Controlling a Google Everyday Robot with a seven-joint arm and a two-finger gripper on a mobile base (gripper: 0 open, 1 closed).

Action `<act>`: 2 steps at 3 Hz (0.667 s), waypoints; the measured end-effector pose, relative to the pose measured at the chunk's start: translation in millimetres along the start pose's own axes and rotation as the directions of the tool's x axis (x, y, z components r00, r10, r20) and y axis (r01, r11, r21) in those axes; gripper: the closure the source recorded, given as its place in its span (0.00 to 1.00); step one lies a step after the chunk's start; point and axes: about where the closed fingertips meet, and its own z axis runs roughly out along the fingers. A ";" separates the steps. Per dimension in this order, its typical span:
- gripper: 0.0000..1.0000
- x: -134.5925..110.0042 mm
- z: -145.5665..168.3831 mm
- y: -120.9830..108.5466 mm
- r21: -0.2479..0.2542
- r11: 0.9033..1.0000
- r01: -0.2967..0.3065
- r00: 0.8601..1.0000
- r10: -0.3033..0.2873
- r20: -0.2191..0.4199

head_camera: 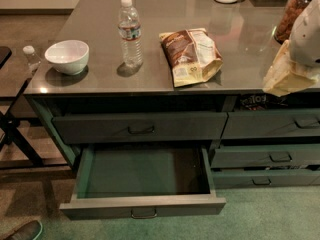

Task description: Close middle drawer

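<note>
The middle drawer (142, 205) is pulled far out at the bottom centre. It has a low dark grey-green front, a small dark handle (144, 214) and a bare green floor (145, 171). My gripper (286, 78), pale beige under a white arm, hangs at the right edge over the counter's front rim. It is well above and to the right of the open drawer and touches nothing I can see.
The wide drawer with the taller front (140, 126) above is shut. Narrower drawers (272, 156) are stacked at the right. On the counter (100, 84) stand a white bowl (67, 56), a water bottle (130, 31), a snack bag (191, 55) and a jar (295, 11). A chair frame (15, 134) is at the left.
</note>
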 end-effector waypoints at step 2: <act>1.00 27.9 57.3 51.3 -0.077 0.997 -0.023 1.000 0.022 -0.007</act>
